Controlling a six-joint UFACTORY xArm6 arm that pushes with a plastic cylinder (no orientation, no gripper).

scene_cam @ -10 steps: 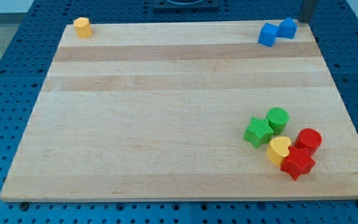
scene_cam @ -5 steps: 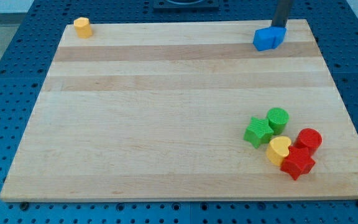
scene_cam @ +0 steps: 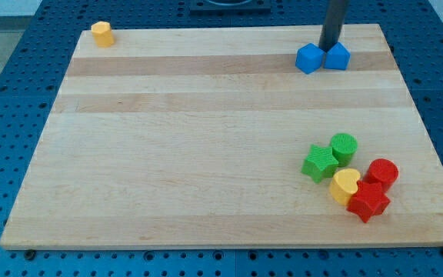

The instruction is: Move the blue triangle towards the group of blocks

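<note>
my tip [scene_cam: 330,46] touching top edge of two blue plastic blocks | triangle's [scene_cam: 338,56] heading unclear | no gripper, nothing held

Rod swung in from the view's top right, my tip [scene_cam: 330,48] now behind the two blue blocks, both shoved leftward and slightly down, left blue block [scene_cam: 308,58], right blue block [scene_cam: 337,56], side by side.

The blue triangle [scene_cam: 337,57] lies near the board's top right, touching another blue block [scene_cam: 308,58]. The group of blocks [scene_cam: 351,175] sits well apart, toward the view's bottom right.
</note>
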